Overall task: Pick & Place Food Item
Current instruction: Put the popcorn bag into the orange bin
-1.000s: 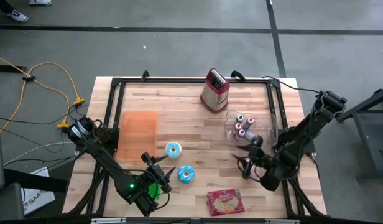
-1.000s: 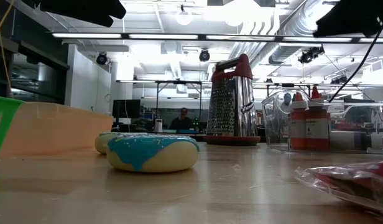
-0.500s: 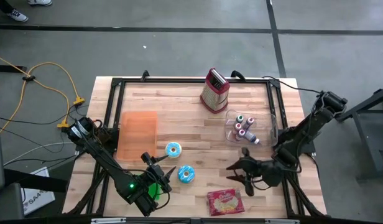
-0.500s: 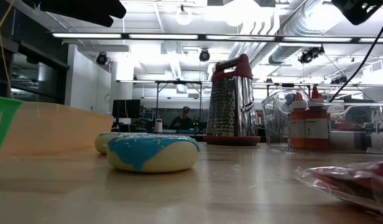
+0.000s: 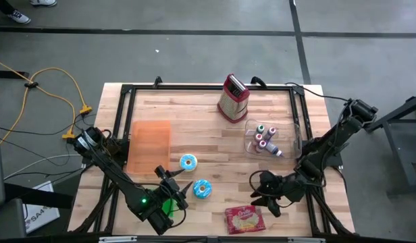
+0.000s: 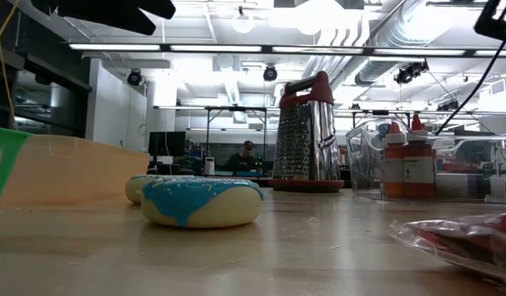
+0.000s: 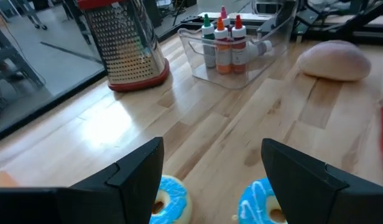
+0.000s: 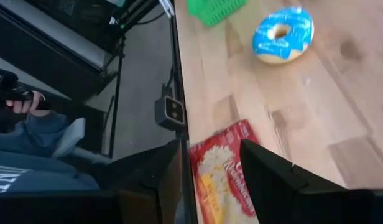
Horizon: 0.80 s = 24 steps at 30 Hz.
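Note:
Two blue-iced donuts lie flat on the table, one [image 5: 202, 189] nearer the front and one [image 5: 188, 162] behind it. A red snack packet [image 5: 243, 218] lies flat by the near edge. My left gripper [image 5: 179, 189] hovers open just left of the nearer donut [image 7: 261, 202], with both donuts showing past its fingers. My right gripper [image 5: 263, 194] hangs open above the table, just beyond the packet [image 8: 226, 171], slanting down toward it and touching nothing. A beige bun [image 7: 333, 59] rests on the wood beside the clear bin.
A green basket [image 5: 166, 205] stands under my left gripper. An orange bin stands at the left, a metal grater [image 5: 233, 96] stands at the far edge, and a clear bin of bottles [image 5: 265, 138] is at the right. A seated person [image 8: 36, 134] is beyond the table.
My right gripper has swung from beside the clear bin toward the table's near edge and the red packet, staying about as high, while its wrist rolled and tipped. My left gripper and all the objects have kept still.

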{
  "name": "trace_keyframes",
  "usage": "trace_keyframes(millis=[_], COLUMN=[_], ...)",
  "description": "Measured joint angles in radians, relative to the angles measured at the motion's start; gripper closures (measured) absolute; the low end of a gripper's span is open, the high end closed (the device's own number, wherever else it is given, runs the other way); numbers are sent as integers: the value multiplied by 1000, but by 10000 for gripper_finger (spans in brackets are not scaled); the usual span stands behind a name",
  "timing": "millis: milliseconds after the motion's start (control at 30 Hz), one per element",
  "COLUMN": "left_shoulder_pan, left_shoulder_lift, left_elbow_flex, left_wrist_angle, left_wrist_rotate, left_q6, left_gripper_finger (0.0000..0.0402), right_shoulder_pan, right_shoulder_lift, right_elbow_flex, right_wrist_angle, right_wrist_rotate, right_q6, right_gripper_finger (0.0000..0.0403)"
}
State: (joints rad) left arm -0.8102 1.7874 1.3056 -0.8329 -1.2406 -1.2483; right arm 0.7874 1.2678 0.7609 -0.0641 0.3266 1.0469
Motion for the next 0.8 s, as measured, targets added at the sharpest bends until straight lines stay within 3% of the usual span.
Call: trace_keyframes(millis=[100, 333, 467, 633, 800], left_shoulder_pan=[6, 50, 86, 128, 172], left_shoulder_lift=[0, 0, 0, 0, 0], left_elbow_flex=[0, 0, 0, 0, 0], left_wrist_angle=[40, 200, 307, 356, 383], left_wrist_rotate=[34, 220, 244, 252, 353], left_q6=[13, 187, 264, 272, 231], left_gripper_finger=[140, 140, 140, 140, 140], right_shoulder_pan=[10, 53, 79, 103, 134], right_shoulder_lift=[0, 26, 95, 179, 237], right_elbow_flex=[0, 0, 0, 0, -1], right_wrist_angle=[-2, -5, 6, 78, 146], right_wrist_rotate=[-22, -68, -72, -97, -120], right_q6=[24, 80, 105, 108, 109], right_gripper_finger=[251, 251, 251, 251, 251])
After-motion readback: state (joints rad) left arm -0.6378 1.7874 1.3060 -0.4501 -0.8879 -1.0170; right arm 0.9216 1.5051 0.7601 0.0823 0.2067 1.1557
